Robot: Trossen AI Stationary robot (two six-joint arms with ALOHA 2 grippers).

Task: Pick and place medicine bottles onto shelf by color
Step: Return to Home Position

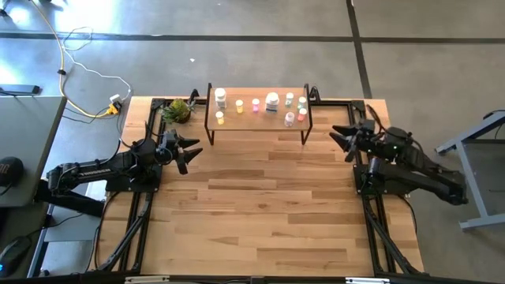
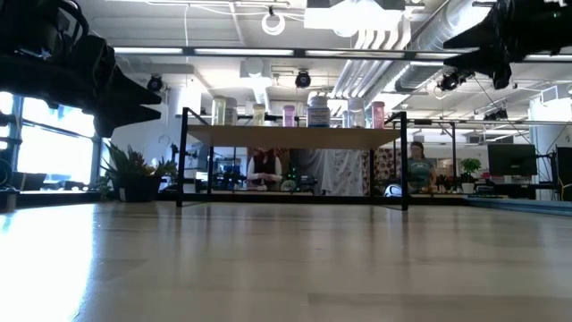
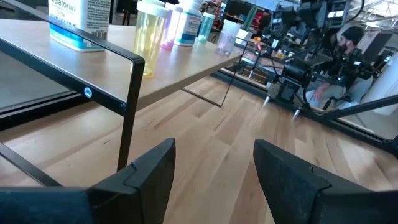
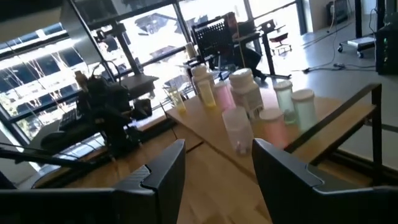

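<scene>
The bottles [image 1: 272, 100] on the shelf [image 1: 252, 121], at the counter's [image 1: 260, 197] far edge, are too small in the high view for any label to be read, and some tints wash out. In the low view the shelf's front edge hides their bases, and they overlap, so no count can be told. The left hand [image 2: 143, 100] and right hand [image 2: 451, 52] run off that picture's top corners. People [image 2: 417, 165] beyond the far edge are partly hidden by the shelf. The left wrist view cuts off the tops of the big white bottle [image 3: 81, 25] and the yellow bottle [image 3: 151, 31]. In the right wrist view the bottles are blurred.
</scene>
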